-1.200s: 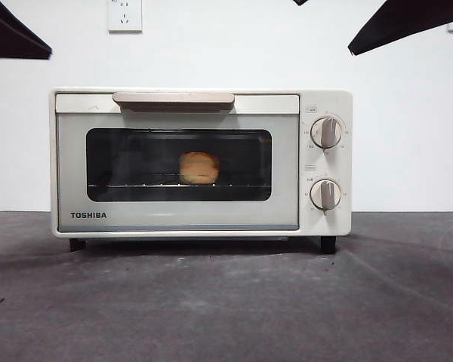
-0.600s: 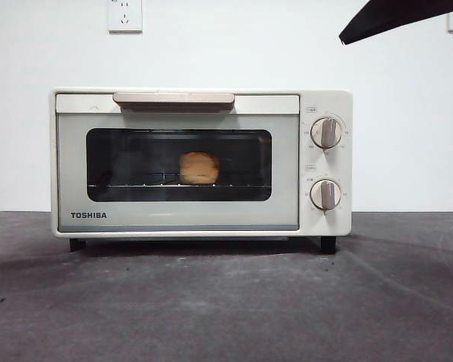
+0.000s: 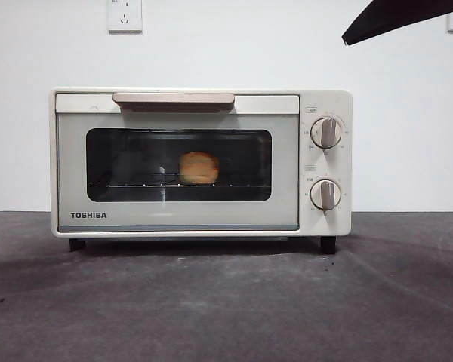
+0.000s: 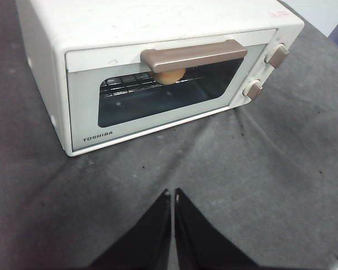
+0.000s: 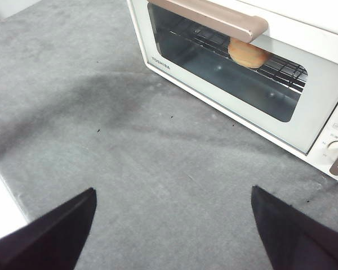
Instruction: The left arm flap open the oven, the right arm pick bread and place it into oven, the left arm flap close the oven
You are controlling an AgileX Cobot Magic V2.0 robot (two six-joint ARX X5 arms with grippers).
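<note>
Sitting on the wire rack (image 3: 136,185) behind the dark glass, the bread (image 3: 199,167) is seen inside the oven (image 3: 328,226), whose door (image 3: 177,215) is shut flush against the body with the bar handle (image 3: 174,99) along its top edge. The oven is set toward the back of the grey table (image 3: 226,302), its front turned to both arms. All three steps of the task are judged done as things lie (nothing is left outside the oven to be carried).

The left gripper (image 4: 173,194) is held above the bare table in front of the oven, jaws pressed together and nothing between them; the door handle (image 4: 194,55) lies ahead of it and well apart. The right gripper (image 5: 172,197) is held over the table too, jaws spread wide and empty, with the oven's front ahead of it. Neither is touching the oven. The bread's long axis cannot be told through the glass. If any move is still called for, only a drawing away of both arms is expected.
</note>
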